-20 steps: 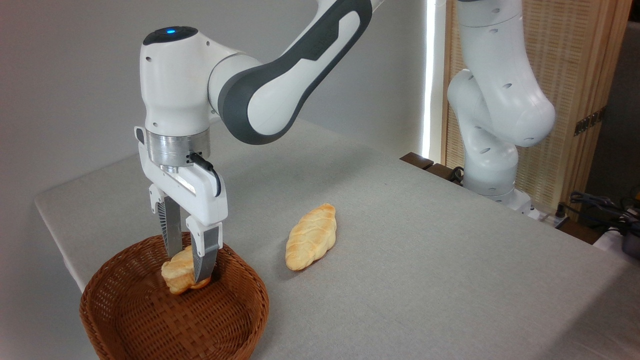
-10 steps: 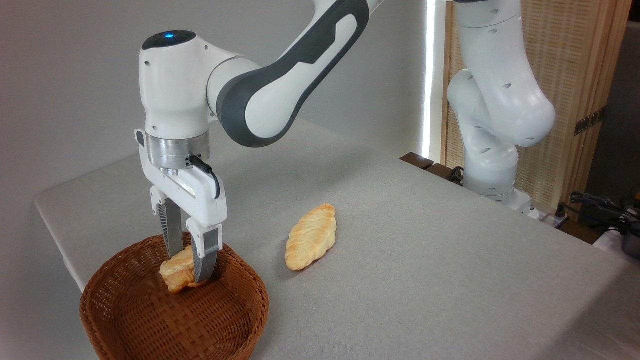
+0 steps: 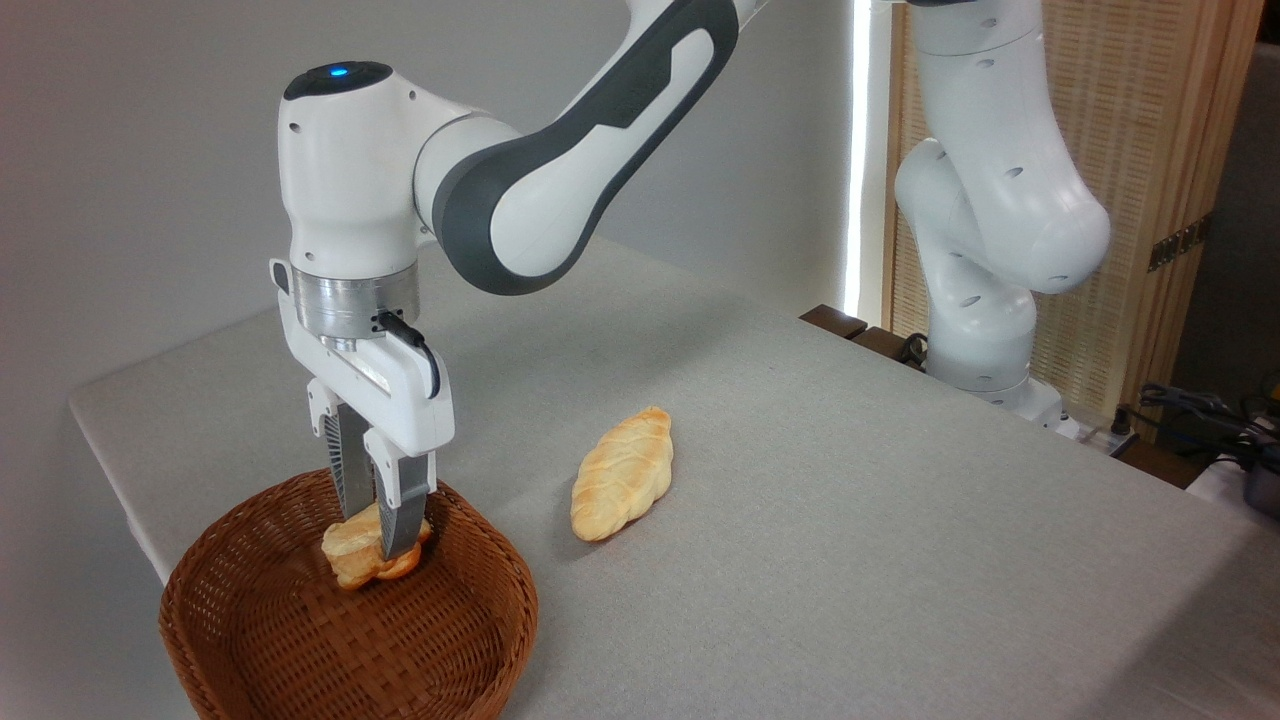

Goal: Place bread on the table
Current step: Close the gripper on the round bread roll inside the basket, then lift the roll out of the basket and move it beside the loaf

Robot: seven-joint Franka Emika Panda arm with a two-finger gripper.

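**One roll pinched, lift comes next**

One small golden-brown piece of bread (image 3: 372,548) sits in the wicker basket (image 3: 350,640) at the lower left of the frame, resting toward the basket's back wall. The gripper (image 3: 378,535) comes straight down onto it, and its two fingers (image 3: 401,510) press against the roll's sides. The jaws still stand fairly wide apart, closing on the upper middle of the roll; the crust looks a little squeezed where they bite.

You want a clean vertical lift from here. Judging by the grip, the roll is held near its top and not through its bulk, so raise it slowly and watch whether it tips or slides out. Clear the basket rim fully before you move sideways, since the rim lies between the roll and the open cloth.

To the right of the basket, the grey table (image 3: 850,520) offers plenty of free surface. A longer pale braided loaf (image 3: 622,472) already lies there, near the middle of the frame, well apart from the basket. Aim for bare cloth beside it without touching it, lower until the roll rests on the fabric, then open the jaws. Soft bread may cling to the pads, so withdraw straight up.
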